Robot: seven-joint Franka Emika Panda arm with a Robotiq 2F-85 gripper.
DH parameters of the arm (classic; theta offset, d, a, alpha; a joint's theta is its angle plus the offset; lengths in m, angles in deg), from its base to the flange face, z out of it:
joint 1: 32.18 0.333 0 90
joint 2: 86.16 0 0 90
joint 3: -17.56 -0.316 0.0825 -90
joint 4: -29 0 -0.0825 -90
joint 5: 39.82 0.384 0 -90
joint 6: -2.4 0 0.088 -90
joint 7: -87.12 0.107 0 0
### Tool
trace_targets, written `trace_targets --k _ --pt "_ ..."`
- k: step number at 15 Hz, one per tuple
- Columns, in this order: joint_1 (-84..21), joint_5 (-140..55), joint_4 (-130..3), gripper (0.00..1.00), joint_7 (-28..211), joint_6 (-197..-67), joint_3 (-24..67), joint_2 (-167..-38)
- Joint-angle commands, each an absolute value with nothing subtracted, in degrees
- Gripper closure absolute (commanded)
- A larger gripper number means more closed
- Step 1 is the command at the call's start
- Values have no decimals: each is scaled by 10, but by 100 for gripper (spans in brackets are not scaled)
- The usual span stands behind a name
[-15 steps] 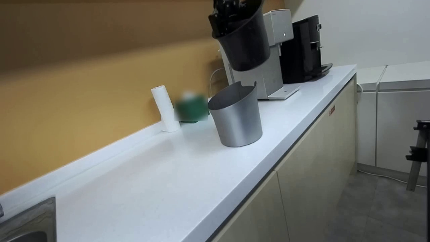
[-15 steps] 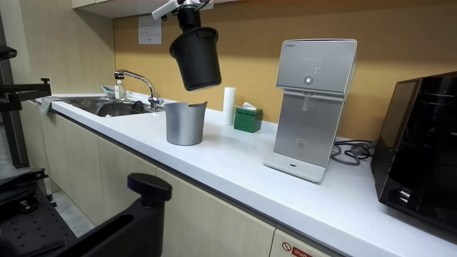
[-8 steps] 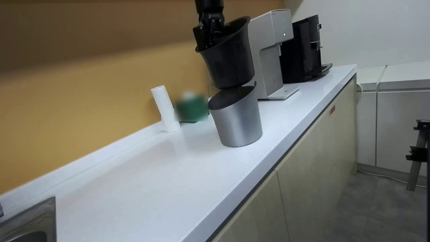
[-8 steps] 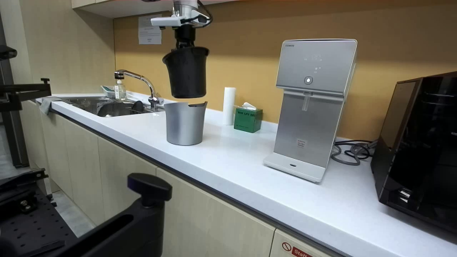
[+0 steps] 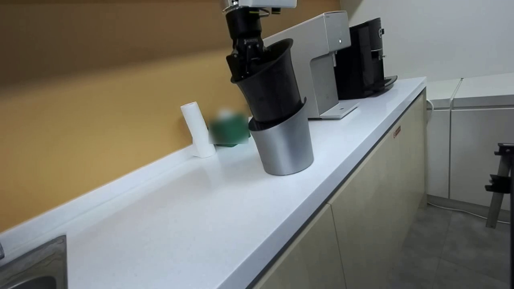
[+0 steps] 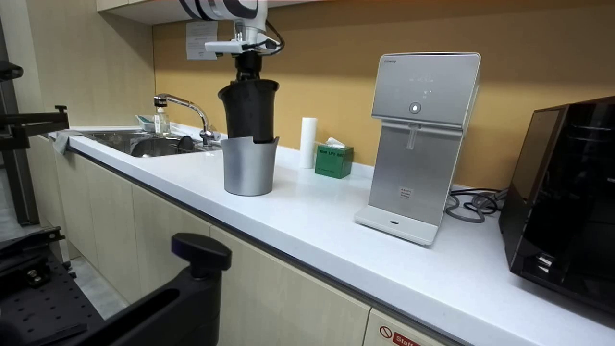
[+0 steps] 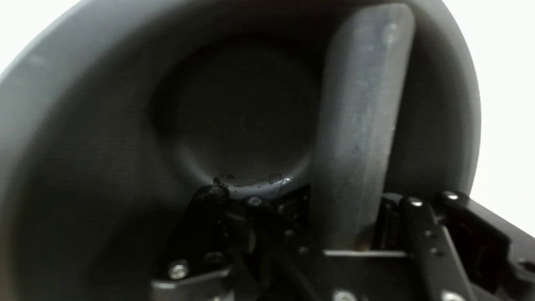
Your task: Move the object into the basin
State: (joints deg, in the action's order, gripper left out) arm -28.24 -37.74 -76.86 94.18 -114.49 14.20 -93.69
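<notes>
Black pot (image 5: 273,96) hangs from gripper (image 5: 245,68); seemingly partway inside grey pot (image 5: 286,148).

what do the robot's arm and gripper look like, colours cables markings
The arm, partly in view, is white with black bands, a silvery collar, a flat white bar and a looping black cable. The gripper is black, with a cylindrical body, jointed links and bright screw heads. No lettering is legible on either.

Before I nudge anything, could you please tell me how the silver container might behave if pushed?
The silver container looks metallic and crisp-edged, so probably stiff; smooth-sided, so perhaps slippery; the black pot partly inside could limit sliding.
</notes>
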Motion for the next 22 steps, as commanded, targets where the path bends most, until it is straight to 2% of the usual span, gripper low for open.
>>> trace_targets --k 1,12,22 --pt "-276 -394 -747 100 996 -1145 145 -952" --pt "-280 -401 -769 100 1059 -1220 160 -988" --pt "-290 -399 -820 100 884 -1315 147 -982"
